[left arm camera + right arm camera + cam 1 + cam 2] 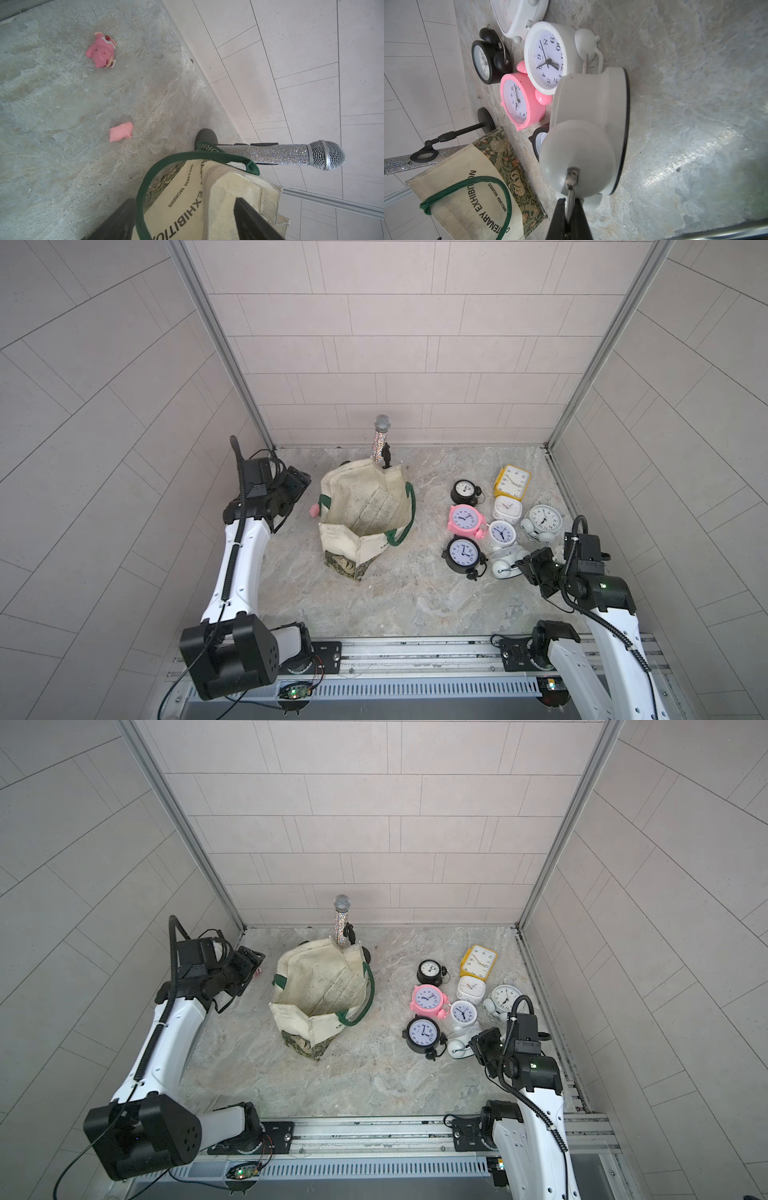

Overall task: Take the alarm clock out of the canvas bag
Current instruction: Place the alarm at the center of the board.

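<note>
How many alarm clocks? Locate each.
8, right of bag: yellow, small black, square white, twin-bell white, pink, small white, large black, one white in right tool. Others may be hidden.

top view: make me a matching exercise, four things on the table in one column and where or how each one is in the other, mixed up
1 canvas bag
2 microphone
3 yellow clock
4 white bell clock

A upright just behind the canvas bag
B wire handle pinched in the right gripper
C cream, standing, mouth open
D lying face up, ungripped

Pairs: 1-C, 2-A, 3-D, 4-B
</note>
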Tool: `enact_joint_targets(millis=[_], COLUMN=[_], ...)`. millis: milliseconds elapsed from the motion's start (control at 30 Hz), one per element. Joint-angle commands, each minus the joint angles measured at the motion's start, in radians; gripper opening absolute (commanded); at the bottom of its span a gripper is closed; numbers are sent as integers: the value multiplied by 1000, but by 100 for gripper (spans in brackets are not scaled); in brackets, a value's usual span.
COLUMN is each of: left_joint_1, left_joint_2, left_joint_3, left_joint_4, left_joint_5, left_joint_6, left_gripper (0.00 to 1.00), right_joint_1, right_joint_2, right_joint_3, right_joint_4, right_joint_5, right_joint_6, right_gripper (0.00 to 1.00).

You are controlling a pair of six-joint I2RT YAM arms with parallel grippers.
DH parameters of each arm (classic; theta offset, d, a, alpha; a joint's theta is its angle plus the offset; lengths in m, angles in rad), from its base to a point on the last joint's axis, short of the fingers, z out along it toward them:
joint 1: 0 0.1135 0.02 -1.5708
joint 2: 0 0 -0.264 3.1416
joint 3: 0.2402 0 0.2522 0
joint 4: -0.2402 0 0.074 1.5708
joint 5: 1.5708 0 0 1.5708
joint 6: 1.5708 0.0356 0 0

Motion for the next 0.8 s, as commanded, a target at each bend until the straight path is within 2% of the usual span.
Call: enact_joint_targets(millis=[0, 400, 767], left_joint_1=[5, 5, 5], left_joint_2=[-22, -21, -15], left_joint_3=[-11, -10, -14], left_joint_4=[-3, 3, 7], left_joint_5=[-9, -7, 3], left_joint_6=[7, 4, -2], left_gripper=[80, 80, 80], right_joint_1=[-2, -2, -8], right_joint_2=[-28, -86, -50], right_joint_3=[-15, -200, -315], right_joint_4=[63, 61, 239], right_joint_5=[-10, 102, 171], right_joint_6=[18, 15, 39], right_gripper=[0, 0, 0])
